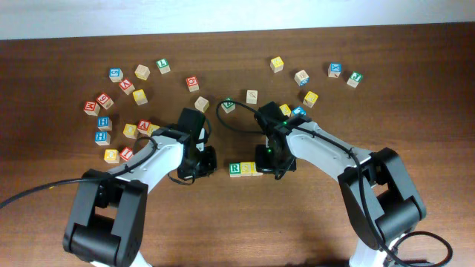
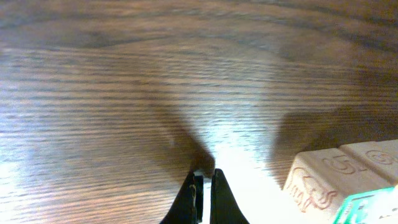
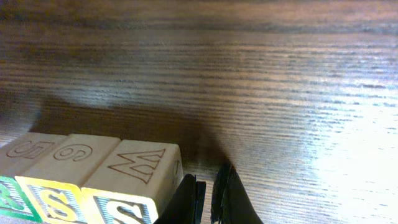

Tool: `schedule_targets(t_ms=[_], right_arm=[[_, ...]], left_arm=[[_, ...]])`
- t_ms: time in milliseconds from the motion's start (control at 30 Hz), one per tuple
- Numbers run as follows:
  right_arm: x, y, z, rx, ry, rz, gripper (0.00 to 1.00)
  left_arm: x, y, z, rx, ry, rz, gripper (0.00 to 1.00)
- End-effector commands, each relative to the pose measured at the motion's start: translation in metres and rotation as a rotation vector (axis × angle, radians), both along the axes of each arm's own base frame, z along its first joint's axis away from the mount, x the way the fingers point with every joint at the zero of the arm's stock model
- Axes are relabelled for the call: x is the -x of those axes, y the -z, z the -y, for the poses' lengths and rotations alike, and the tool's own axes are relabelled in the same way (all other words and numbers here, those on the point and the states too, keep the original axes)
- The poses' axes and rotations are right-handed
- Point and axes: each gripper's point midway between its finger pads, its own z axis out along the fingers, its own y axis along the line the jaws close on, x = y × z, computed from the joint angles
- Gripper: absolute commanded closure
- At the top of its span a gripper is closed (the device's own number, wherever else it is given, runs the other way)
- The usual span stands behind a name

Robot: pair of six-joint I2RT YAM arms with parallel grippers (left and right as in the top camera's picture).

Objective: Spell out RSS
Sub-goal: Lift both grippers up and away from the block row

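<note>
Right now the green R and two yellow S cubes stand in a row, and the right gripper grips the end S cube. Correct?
No. The right gripper holds nothing: it is shut beside the end S cube, as the right wrist view shows. The green R cube, the middle S cube and that end cube do form a row.

Overhead looks straight down, far; both wrist views skim table [image 2: 124, 93] low, close, sharing letter-cube row [image 3: 87, 177].

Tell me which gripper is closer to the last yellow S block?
Right. The right gripper sits just beside the last S block; the left gripper is beyond the green R block.
</note>
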Motion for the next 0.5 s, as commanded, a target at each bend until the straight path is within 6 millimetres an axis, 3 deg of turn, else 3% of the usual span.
schedule_targets(t_ms=[0, 167, 233, 300, 400, 467], right_arm=[[-0.009, -0.012, 0.017, 0.065, 0.017, 0.019, 0.96], [-0.020, -0.058, 0.047, 0.102, 0.091, 0.053, 0.96], [-0.020, -0.087, 0.059, 0.086, 0.090, 0.096, 0.96], [-0.006, -0.131, 0.076, 0.073, 0.107, 0.172, 0.95], [0.015, -0.170, 0.091, 0.080, 0.116, 0.255, 0.91], [0.035, -0.193, 0.100, 0.073, 0.121, 0.300, 0.83]], left_arm=[[-0.008, -0.010, -0.024, -0.089, -0.022, 0.002, 1.00], [-0.021, -0.057, -0.037, -0.084, -0.043, 0.075, 1.00], [-0.024, -0.083, -0.041, -0.073, -0.058, 0.131, 1.00], [-0.019, -0.119, -0.045, -0.063, -0.066, 0.218, 1.00], [-0.011, -0.143, -0.047, -0.047, -0.069, 0.273, 1.00], [-0.004, -0.156, -0.050, -0.048, -0.073, 0.298, 0.90]])
